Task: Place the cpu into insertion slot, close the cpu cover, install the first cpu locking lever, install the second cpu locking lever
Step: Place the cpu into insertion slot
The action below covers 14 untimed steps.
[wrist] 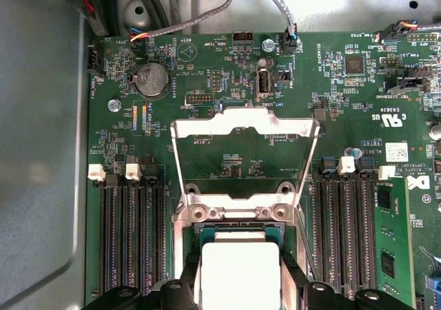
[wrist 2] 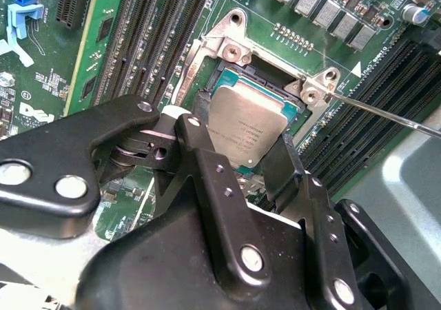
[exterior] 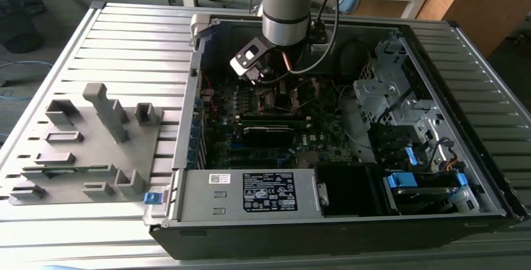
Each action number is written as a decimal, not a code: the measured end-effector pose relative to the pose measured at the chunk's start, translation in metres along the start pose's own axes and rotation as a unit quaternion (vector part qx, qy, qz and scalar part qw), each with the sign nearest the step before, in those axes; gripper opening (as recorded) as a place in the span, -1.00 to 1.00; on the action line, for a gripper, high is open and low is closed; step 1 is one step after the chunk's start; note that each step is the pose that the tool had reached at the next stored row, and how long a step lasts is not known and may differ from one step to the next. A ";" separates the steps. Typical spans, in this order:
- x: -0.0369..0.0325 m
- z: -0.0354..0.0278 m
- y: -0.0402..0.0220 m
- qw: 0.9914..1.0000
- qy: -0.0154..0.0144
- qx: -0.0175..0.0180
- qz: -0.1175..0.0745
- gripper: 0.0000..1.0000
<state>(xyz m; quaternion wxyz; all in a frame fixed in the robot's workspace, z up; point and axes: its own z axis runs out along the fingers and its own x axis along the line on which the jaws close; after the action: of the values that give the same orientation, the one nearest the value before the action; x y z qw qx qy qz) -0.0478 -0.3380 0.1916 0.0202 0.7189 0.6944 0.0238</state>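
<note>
In both wrist views the cpu [wrist 2: 244,124] [wrist: 240,269], a flat silvery square, sits between my black fingers right at the insertion slot [wrist: 238,223], whose dark rim shows around it. My gripper [wrist 2: 238,136] [wrist: 240,280] is shut on the cpu, one finger on each of two opposite edges. The cpu cover [wrist: 244,120], a thin silvery frame with a large window, stands swung open beyond the slot. A thin metal locking lever [wrist 2: 386,114] sticks out free beside the socket. In the exterior view my gripper [exterior: 270,86] reaches down inside the computer case over the board.
Long black memory slots [wrist: 131,234] [wrist: 348,227] flank the socket on both sides. Cables [wrist: 207,14] run along the case wall. The case holds a power supply [exterior: 249,192] and drive bays [exterior: 415,158]. A grey fixture tray [exterior: 83,145] lies on the exterior view's left.
</note>
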 end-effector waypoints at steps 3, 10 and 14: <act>0.0001 0.0002 0.0000 1.000 0.000 0.000 0.000 0.23; -0.0001 -0.0030 0.0001 1.000 0.000 0.000 0.000 0.23; 0.0000 -0.0087 0.0005 1.000 0.000 0.000 0.000 0.23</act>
<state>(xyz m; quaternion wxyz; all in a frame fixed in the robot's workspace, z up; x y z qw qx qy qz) -0.0479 -0.3381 0.2003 0.0203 0.7189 0.6944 0.0235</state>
